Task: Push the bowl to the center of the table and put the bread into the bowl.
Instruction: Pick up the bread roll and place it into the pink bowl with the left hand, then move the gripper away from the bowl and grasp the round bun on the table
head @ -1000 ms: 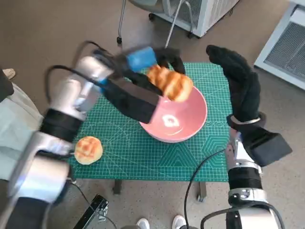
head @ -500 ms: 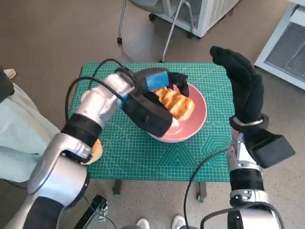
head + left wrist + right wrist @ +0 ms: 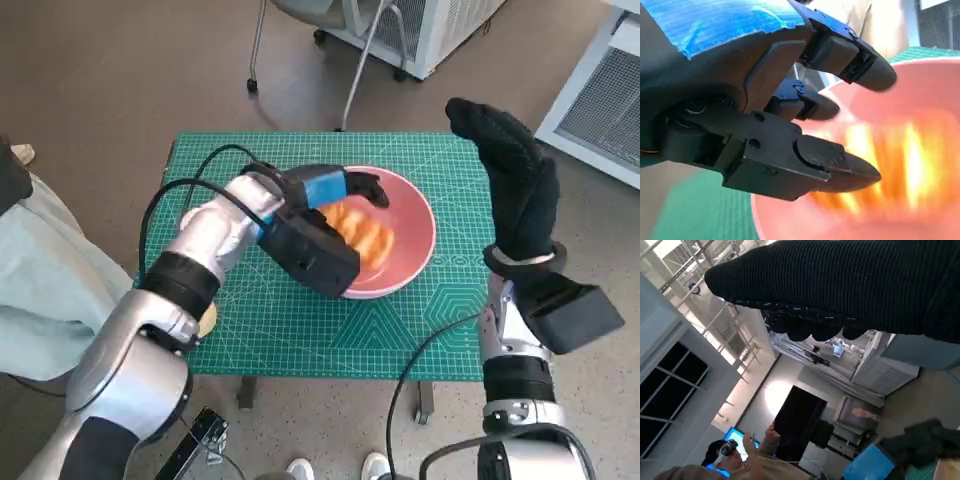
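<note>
The pink bowl [image 3: 418,214] stands near the middle of the green-matted table [image 3: 400,330]. A golden bread [image 3: 364,229] lies inside it. My left hand [image 3: 318,212] hovers over the bowl's near-left side, just above the bread. In the left wrist view its fingers [image 3: 840,170] are spread apart with nothing between them, and the bread [image 3: 895,165] shows blurred below in the bowl [image 3: 920,80]. My right hand [image 3: 512,188] stands upright with fingers extended at the table's right edge, holding nothing; the glove [image 3: 850,285] spans the top of the right wrist view.
A second round bread [image 3: 207,321] peeks out from under my left forearm at the table's front left. Chair legs [image 3: 355,70] and a white unit [image 3: 440,25] stand beyond the table. A person's pale clothing [image 3: 40,290] is at the left. A person [image 3: 735,460] shows in the right wrist view.
My left hand carried the bread down from above the bowl's far-left rim into the bowl and let it go. The right hand stayed raised.
</note>
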You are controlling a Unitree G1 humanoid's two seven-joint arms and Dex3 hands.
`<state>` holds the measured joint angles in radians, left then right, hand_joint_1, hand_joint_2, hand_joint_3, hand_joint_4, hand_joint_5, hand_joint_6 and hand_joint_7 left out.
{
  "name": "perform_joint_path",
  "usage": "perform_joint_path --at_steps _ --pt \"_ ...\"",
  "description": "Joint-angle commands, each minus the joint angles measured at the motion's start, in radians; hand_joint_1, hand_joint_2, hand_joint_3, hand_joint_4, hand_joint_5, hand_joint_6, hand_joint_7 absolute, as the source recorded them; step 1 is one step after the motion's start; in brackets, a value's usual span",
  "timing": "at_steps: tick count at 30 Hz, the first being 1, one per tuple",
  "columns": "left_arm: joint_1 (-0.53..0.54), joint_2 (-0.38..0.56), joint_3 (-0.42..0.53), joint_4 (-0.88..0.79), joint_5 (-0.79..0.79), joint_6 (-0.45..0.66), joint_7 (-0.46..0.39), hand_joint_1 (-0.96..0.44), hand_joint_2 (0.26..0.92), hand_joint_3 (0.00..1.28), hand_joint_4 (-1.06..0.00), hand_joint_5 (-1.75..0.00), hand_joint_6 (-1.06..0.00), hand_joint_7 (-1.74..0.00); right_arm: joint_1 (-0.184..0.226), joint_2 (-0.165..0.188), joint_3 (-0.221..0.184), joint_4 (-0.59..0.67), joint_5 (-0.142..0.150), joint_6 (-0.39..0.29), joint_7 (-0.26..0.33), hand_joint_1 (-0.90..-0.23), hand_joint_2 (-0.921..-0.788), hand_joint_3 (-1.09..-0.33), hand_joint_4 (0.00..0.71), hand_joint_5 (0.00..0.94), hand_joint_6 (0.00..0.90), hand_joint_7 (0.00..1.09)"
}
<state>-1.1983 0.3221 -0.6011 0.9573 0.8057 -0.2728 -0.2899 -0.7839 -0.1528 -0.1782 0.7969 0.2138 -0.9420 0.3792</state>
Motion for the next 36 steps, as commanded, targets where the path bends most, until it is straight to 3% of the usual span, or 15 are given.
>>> perform_joint_path --at_steps 1,6,15,24,31,36 --pt "0.05 0.047 0.066 -0.17 -0.063 0.048 -0.072 -0.13 0.909 0.07 -0.07 0.0 -0.28 -0.07 0.019 0.002 0.002 -0.004 -0.003 0.017 -0.008 -0.534 -0.921 -0.687 0.44 0.018 0.054 0.85" --pt "0.137 0.124 0.152 -0.422 -0.126 0.097 -0.155 -0.13 0.902 0.05 -0.06 -0.01 -0.29 -0.07 0.009 0.006 0.006 0.006 -0.01 0.018 -0.009 -0.528 -0.921 -0.685 0.441 0.019 0.057 0.84" --pt "0.271 0.254 0.34 -0.726 -0.298 0.109 -0.257 -0.13 0.894 0.03 -0.11 -0.02 -0.36 -0.09 0.005 0.011 0.013 0.009 -0.012 0.019 -0.007 -0.517 -0.921 -0.686 0.44 0.018 0.061 0.84" --pt "0.472 0.465 0.554 -1.038 -0.44 0.197 -0.412 -0.05 0.898 0.02 -0.17 -0.03 -0.37 -0.07 0.004 0.012 0.013 0.015 0.006 0.024 0.02 -0.52 -0.921 -0.688 0.44 0.018 0.066 0.84" --pt "0.633 0.63 0.64 -1.2 -0.443 0.309 -0.551 0.0 0.907 0.03 -0.17 -0.01 -0.35 -0.05 0.003 0.014 0.014 0.018 0.021 0.025 0.042 -0.52 -0.921 -0.691 0.439 0.018 0.056 0.84" --pt "0.753 0.724 0.688 -1.243 -0.445 0.298 -0.607 0.06 0.892 0.02 -0.17 -0.01 -0.35 -0.04 -0.002 0.013 0.013 0.029 0.031 0.025 0.058 -0.519 -0.921 -0.693 0.438 0.017 0.048 0.84"
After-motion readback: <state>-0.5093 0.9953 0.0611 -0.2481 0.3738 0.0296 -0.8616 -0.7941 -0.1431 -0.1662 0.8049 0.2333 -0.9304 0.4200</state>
